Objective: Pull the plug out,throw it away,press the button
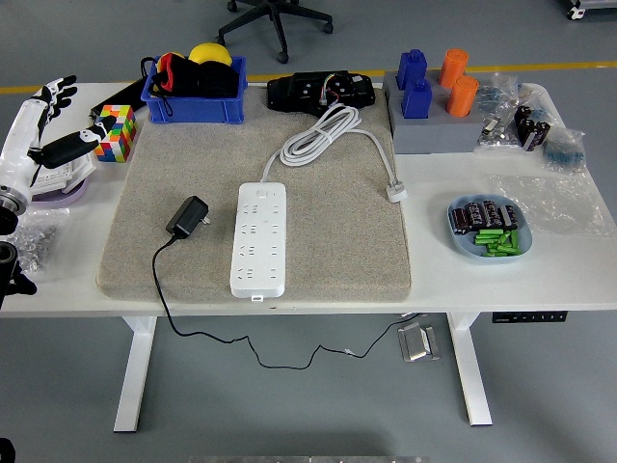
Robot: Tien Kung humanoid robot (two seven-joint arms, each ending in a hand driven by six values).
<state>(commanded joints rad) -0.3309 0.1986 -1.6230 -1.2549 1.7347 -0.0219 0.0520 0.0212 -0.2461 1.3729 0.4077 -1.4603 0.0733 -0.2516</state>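
Plug (188, 216) is already lying out of the power strip (259, 238), on the grey mat (328, 241), just beside the strip's left edge and apart from it. Its black cord is trailing off the near table edge and hanging below. Relative to the left hand (48, 130), the plug is sitting nearer the robot and well off toward the table's middle; the strip is lying just beyond the plug on that same side.

Judging progress: the pull-out step looks done, no socket occupied as far as I can tell. The plug is resting on the mat rather than in any bin, so whether this counts as thrown away is unclear. Button press is likely still pending; the strip's switch is too small to read.

Left hand is hovering at the table's left edge, fingers spread and relaxed, gripping nothing. A multicoloured cube (116, 132) is sitting just beside it toward the middle.

Farther out from the hand, the strip's white cable (323, 135) is lying coiled on the mat. A blue bin (193, 89) is standing at the far edge.

Right arm is not showing.
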